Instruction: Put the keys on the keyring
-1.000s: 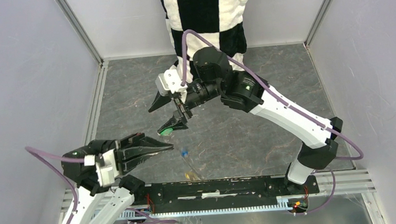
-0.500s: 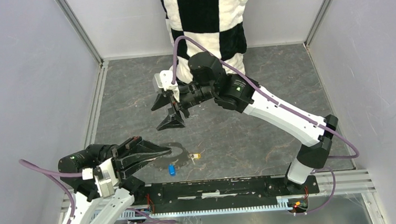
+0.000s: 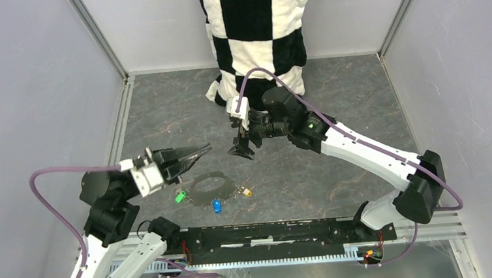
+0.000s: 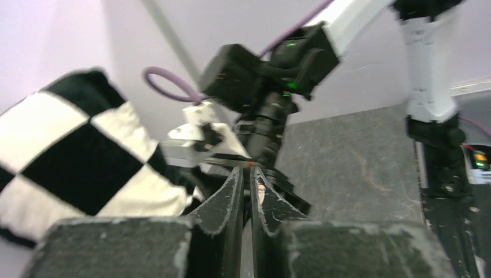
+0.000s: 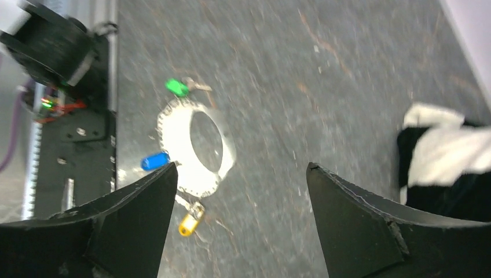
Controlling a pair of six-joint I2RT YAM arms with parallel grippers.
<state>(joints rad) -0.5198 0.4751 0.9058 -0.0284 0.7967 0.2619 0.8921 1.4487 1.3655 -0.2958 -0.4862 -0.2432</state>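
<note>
Keyring (image 3: 192, 188) now down on grey marbled table (image 3: 332, 94); pale walls (image 3: 31, 95) around.

Dark strap keyring (image 3: 208, 175) flat by table's (image 3: 337, 172) near edge, left of centre; green key (image 3: 180, 197), blue key (image 3: 217, 206), yellow key (image 3: 246, 192) lie just beside its near side.

Robotics lab test cell, seen from above. Plain pale walls (image 3: 31, 95), held by aluminium frame posts (image 3: 95, 35), box in a dark grey, stone-patterned worktop (image 3: 344, 86) on three sides. Two white-and-black robot arms, the left arm (image 3: 108, 217) and the right arm (image 3: 369, 153), are bolted to a black mounting rail (image 3: 269, 232) at 6 o'clock. They trail purple cables (image 3: 69, 168) and exposed wiring with small indicator lights (image 3: 369, 254). A black-and-white checkered cloth (image 3: 255, 20) hangs at 12 o'clock.
</note>
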